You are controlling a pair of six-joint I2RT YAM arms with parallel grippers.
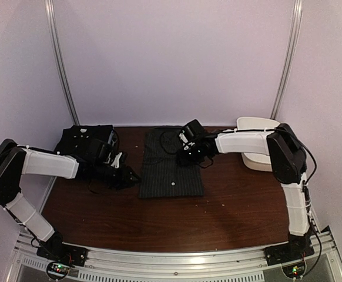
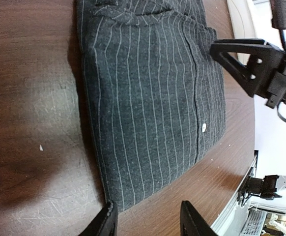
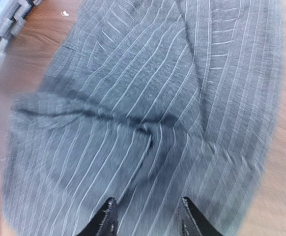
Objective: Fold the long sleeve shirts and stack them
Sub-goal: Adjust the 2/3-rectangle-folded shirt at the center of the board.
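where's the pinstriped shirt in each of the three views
top external: the pinstriped shirt lies folded flat at the middle of the table.
left wrist: the shirt fills the upper middle, one corner reaching the bottom edge.
right wrist: the shirt fills nearly the whole picture.
shared landmark: brown table wood borders the shirt in all three views; the white button shows only in top external and left wrist.

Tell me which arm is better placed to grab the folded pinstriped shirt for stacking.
Probably left. The left gripper sits open, low, at a corner of the pinstriped shirt, on the side nearest the black shirt. The right gripper hovers open over mid-cloth, no edge between its jaws.
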